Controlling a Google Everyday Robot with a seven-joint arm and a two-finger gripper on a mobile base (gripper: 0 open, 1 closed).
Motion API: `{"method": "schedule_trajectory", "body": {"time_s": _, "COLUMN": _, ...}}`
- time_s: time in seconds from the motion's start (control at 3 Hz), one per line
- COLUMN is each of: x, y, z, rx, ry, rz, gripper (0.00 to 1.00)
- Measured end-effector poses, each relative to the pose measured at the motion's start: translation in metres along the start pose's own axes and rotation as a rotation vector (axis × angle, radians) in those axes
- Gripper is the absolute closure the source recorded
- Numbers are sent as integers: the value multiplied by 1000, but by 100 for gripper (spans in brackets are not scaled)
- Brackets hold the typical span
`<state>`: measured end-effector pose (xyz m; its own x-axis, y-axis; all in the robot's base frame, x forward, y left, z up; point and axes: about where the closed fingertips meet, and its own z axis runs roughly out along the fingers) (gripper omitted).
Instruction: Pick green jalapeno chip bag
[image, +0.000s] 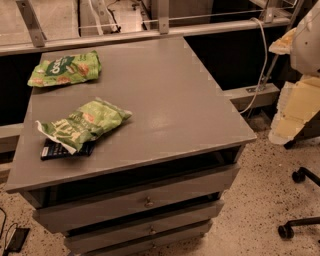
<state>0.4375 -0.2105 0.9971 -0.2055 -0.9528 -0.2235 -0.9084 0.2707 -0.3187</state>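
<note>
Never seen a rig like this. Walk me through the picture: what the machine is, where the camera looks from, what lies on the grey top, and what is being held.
There is only one picture, looking down from above at a grey drawer cabinet. Where the camera is mounted cannot be told.

The machine is a mobile robot with one arm. The pale shapes at the right edge are that arm, and its gripper hangs beside the cabinet, over the floor, away from everything on top.

Three things lie on the top. The green jalapeno chip bag, light green and wrinkled, is near the front left and partly covers a small black packet. A flatter green bag lies at the back left corner.

None of them is held.
</note>
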Motion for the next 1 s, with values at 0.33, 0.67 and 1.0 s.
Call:
{"method": "schedule_trajectory", "body": {"time_s": 0.33, "x": 0, "y": 0, "z": 0, "rx": 0, "ry": 0, "rz": 0, "gripper": 0}}
{"method": "schedule_trajectory", "body": {"time_s": 0.67, "x": -25, "y": -5, "z": 6, "rx": -14, "ry": -27, "rz": -64, "gripper": 0}}
{"method": "schedule_trajectory", "body": {"time_s": 1.0, "x": -82, "y": -17, "z": 10, "rx": -26, "ry": -75, "rz": -197, "gripper": 0}}
